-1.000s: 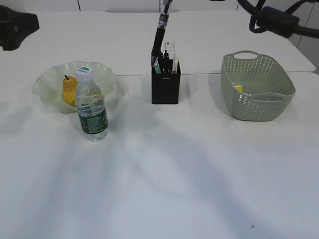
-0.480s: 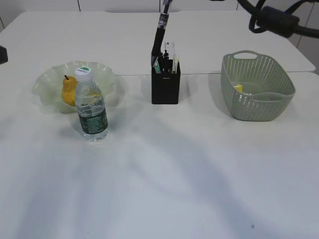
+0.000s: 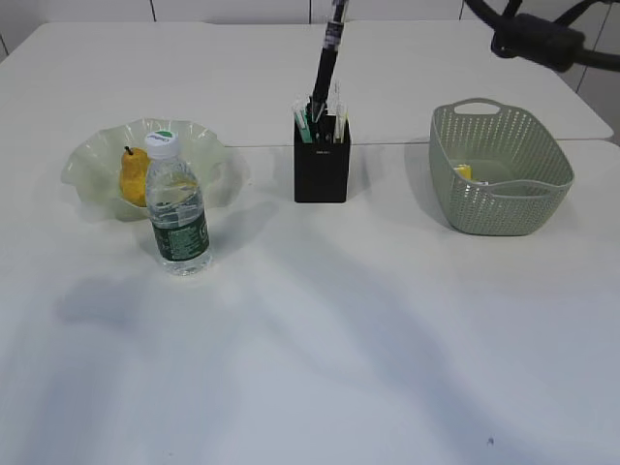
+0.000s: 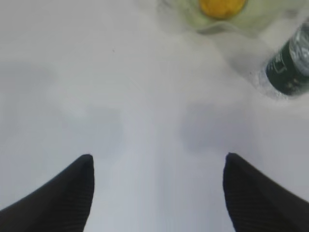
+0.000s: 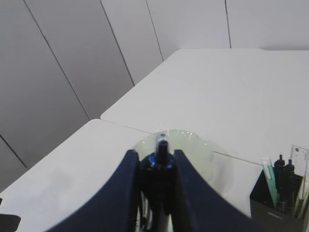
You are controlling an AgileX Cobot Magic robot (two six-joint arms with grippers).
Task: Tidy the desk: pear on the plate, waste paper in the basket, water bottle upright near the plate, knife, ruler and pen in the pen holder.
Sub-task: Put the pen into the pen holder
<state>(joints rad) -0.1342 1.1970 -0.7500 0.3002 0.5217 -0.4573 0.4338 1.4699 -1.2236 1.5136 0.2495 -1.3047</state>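
Note:
A black pen (image 3: 325, 60) is held almost upright in the air, its lower end not yet in the black pen holder (image 3: 321, 167), which holds several other items. My right gripper (image 5: 155, 153) is shut on the pen (image 5: 162, 147); in the exterior view it is above the top edge. The yellow pear (image 3: 134, 175) lies on the pale green plate (image 3: 93, 161). The water bottle (image 3: 177, 209) stands upright in front of the plate. My left gripper (image 4: 158, 155) is open and empty over bare table, with the pear (image 4: 221, 6) and the bottle (image 4: 292, 67) ahead of it.
A grey-green basket (image 3: 500, 205) stands at the right with a yellow scrap (image 3: 463, 172) inside. The right arm's black links and cables (image 3: 538, 37) hang at the top right. The pen holder (image 5: 285, 205) with a clear ruler (image 5: 300, 159) shows at the right wrist view's lower right.
The pen has shifted right and turned more upright. The left arm has left the exterior view at the upper left.

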